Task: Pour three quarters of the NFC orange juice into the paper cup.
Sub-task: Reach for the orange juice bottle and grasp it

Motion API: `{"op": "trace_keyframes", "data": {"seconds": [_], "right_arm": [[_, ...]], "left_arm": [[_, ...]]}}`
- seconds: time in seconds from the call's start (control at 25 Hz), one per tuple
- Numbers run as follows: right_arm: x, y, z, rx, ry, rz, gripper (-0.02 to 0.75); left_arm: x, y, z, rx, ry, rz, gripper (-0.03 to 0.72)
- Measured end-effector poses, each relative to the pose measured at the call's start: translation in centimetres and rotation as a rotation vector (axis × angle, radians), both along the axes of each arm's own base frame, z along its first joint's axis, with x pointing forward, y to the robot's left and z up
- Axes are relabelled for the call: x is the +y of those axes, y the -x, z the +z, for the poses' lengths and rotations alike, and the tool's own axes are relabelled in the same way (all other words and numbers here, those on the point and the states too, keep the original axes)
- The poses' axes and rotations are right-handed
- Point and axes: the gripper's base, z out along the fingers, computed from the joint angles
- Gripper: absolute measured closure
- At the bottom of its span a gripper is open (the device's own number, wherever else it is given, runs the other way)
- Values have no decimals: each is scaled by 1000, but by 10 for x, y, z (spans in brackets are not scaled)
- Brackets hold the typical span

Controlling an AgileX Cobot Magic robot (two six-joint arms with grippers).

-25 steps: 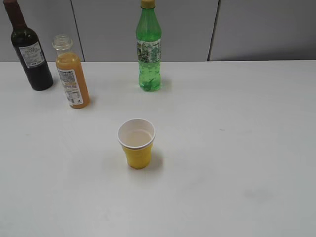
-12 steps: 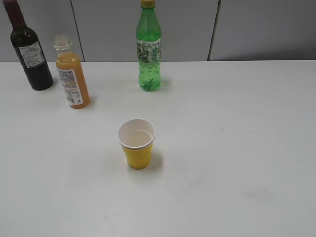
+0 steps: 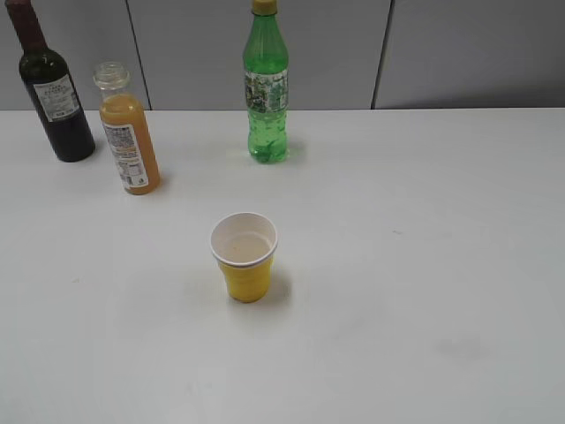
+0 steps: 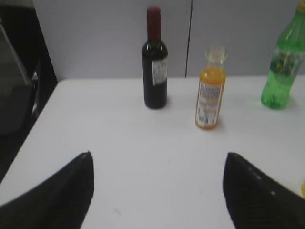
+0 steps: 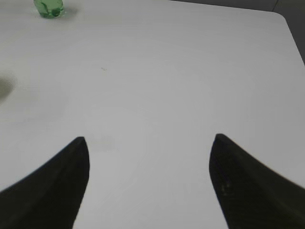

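Note:
The NFC orange juice bottle (image 3: pixel 129 132) stands upright and capless at the back left of the white table, nearly full of orange liquid; it also shows in the left wrist view (image 4: pixel 210 90). The yellow paper cup (image 3: pixel 244 257) stands upright in the middle of the table. My left gripper (image 4: pixel 157 155) is open and empty, well short of the juice bottle. My right gripper (image 5: pixel 149 138) is open and empty over bare table. Neither gripper shows in the exterior view.
A dark wine bottle (image 3: pixel 55 88) stands left of the juice, also in the left wrist view (image 4: pixel 155 62). A tall green soda bottle (image 3: pixel 266 84) stands at the back centre. The table's left edge (image 4: pixel 33 129) and a grey wall behind bound the space.

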Motion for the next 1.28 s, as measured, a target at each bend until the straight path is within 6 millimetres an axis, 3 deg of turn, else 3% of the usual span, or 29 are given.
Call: {"op": "trace_keyframes", "data": {"seconds": [0.2,0.44,0.72,0.96,1.08,1.28], "right_arm": [[0,0,0,0,0,0,145],[0,0,0,0,0,0,145],[0,0,0,0,0,0,146],[0,0,0,0,0,0,146],[0,0,0,0,0,0,145],[0,0,0,0,0,0,145]], "left_arm": [[3,-35,-9,-105,21,33,65],[5,-62,-27,-171,35,52,92],[0,-91,-31,-160,34,13,99],[-2,-130,-48,-98,-10,23,99],[-6,-148,-55,-114,-90,-13,72],[-14,-176,-77,-100,-54,-66,22]]}}
